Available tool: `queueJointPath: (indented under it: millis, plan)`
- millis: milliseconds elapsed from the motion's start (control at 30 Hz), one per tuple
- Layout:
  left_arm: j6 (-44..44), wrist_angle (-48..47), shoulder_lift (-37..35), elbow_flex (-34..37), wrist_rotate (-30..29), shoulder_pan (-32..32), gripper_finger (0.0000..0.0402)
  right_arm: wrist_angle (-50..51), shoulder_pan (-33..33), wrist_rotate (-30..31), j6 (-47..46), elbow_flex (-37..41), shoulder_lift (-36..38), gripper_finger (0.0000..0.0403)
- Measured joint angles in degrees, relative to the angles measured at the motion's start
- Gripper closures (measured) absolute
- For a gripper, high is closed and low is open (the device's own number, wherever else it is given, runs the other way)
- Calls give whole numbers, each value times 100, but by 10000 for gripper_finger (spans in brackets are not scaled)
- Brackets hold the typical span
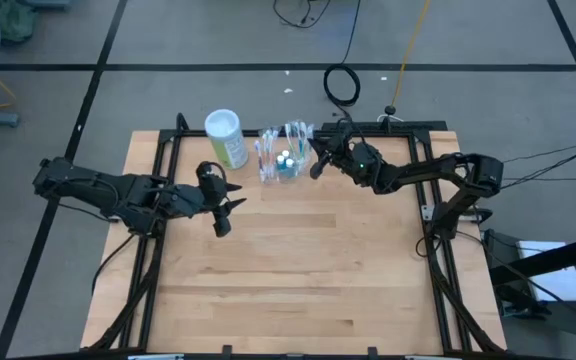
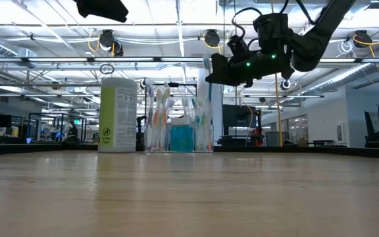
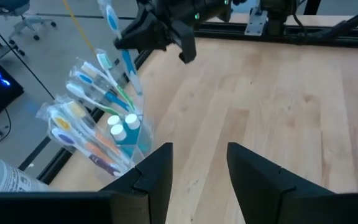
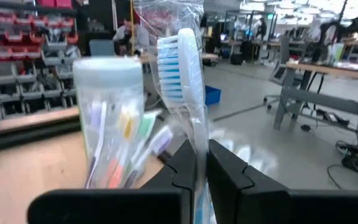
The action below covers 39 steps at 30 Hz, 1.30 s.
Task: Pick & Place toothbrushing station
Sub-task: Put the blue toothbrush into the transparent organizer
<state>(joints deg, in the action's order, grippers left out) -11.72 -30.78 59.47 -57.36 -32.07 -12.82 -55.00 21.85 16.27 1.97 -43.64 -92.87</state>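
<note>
High view: clear plastic toothbrushing station [image 1: 284,157] stands at the wooden surface's [image 1: 298,280] far edge, just beside a green canister with a white lid [image 1: 225,135]. Left tool [image 1: 224,203] hovers near, fingers apart, empty.
Right wrist view: right tool [image 4: 202,163] clamped on a wrapped blue-bristled toothbrush [image 4: 182,68] above the station.
</note>
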Motion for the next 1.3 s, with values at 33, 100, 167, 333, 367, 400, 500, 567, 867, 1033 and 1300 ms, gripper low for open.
queueJointPath:
  millis: [33,100,167,333,367,400,500,567,867,1033,1300]
  plan:
    - [-1,0,-1,2,0,0,242,-6,0,-3,-3,0,-47,388]
    - [-1,17,-14,1,-3,0,242,-94,-4,-5,-6,-2,-152,388]
    - [-1,16,-8,0,-3,0,243,-92,-4,-5,-15,-2,-248,388]
    - [-2,32,-12,2,-3,0,242,-74,-4,-5,-104,0,-372,387]
    - [-3,30,-10,0,-1,0,243,-31,-4,-4,-147,0,-372,387]
    - [-3,30,-10,0,-1,0,243,28,-4,-4,-169,0,-370,387]
    - [-3,31,-10,1,-1,0,243,196,-4,-4,-182,-2,-370,387]
    - [-2,30,-10,1,-1,0,243,217,-4,-5,-278,-2,-370,387]
    - [-3,100,-10,2,52,0,243,798,-5,5,-577,0,-370,373]
    - [-3,101,-10,1,54,0,243,818,7,6,-581,0,-370,375]
    - [-5,102,-10,0,56,0,243,939,12,9,-564,0,-370,366]
